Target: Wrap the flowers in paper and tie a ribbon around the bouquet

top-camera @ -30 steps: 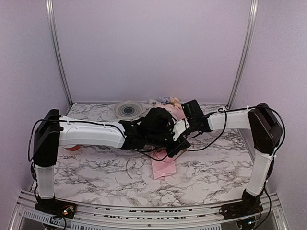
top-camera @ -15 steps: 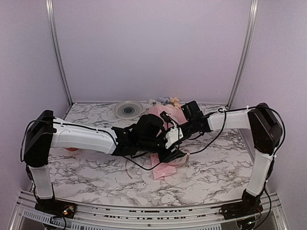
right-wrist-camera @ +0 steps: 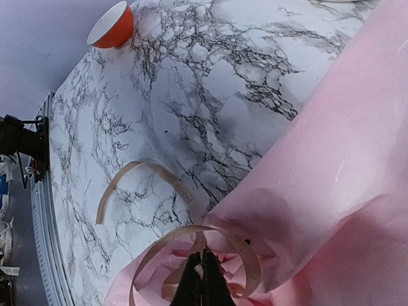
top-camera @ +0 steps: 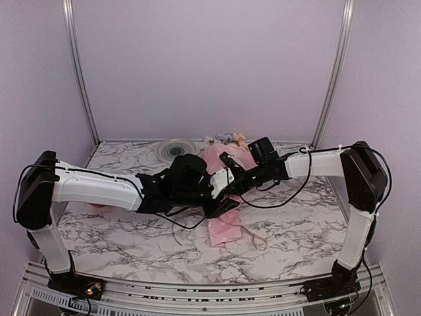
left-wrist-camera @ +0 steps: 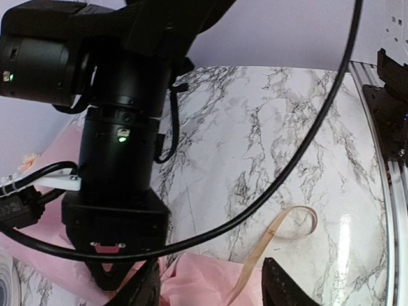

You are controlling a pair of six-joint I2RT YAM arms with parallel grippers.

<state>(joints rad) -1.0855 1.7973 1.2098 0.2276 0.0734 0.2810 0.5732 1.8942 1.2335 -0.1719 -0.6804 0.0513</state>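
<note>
"Bouquet (top-camera: pixel 222 229): where is it found, and how is it pointed?"
"It is laid mid-counter (top-camera: pixel 296 224) under both wrists. Its long axis runs near-to-far, with the blooms apparently toward the back wall."
"And the pincers?"
"The right pincer (right-wrist-camera: pixel 203 280) is pressed together on the ribbon (right-wrist-camera: pixel 191 228). The left pincer (left-wrist-camera: pixel 213 290) is spread, with nothing gripped."
"What could be spoiled?"
"If pulled, the slack loop could be slipped off the end, or the unheld bouquet dragged and unrolled."

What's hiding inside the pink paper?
Little flowers seem to poke out of the pink paper at its far end. Their stems can't be seen, because the paper is wrapped over them.
</note>
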